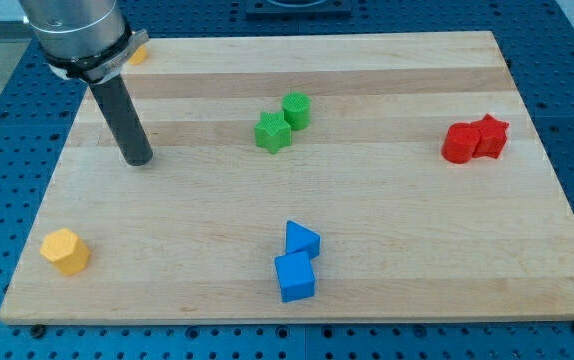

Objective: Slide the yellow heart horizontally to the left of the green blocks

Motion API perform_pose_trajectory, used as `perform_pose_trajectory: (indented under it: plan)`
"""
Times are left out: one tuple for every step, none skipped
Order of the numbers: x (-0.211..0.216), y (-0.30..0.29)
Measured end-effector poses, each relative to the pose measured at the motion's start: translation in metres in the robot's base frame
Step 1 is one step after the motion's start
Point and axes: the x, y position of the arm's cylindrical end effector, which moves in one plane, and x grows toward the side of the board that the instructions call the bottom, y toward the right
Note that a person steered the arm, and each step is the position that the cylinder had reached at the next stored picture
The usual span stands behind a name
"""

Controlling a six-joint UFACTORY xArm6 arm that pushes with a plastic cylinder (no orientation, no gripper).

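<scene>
Tip point(139, 160) on bare board, well left of green star point(272, 132) and green cylinder point(296, 109), tool's state cannot be told.

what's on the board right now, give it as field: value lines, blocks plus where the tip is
board: wooden table top, blue pegboard around it
my tip: at the view's left, touching no block
yellow heart: at the view's top left corner, mostly hidden behind the arm, shape hard to confirm
yellow hexagon block: at the view's bottom left
green blocks: green star and green cylinder, touching, top centre
red blocks: red cylinder and red star, touching, view's right
blue blocks: blue triangle above blue cube, bottom centre
</scene>
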Motion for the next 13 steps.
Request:
perform_pose_trajectory:
  plan:
    - [-0.003, 0.000]
    - [-0.049, 0.001]
    - [-0.067, 0.010]
    - [-0.067, 0.012]
    - [-0.068, 0.015]
    - [-0.107, 0.039]
    - [-0.168, 0.046]
    - [-0.217, 0.035]
    - [-0.235, 0.009]
    - [-0.236, 0.008]
    - [-0.236, -0.002]
    - [-0.235, -0.041]
    - [-0.235, -0.094]
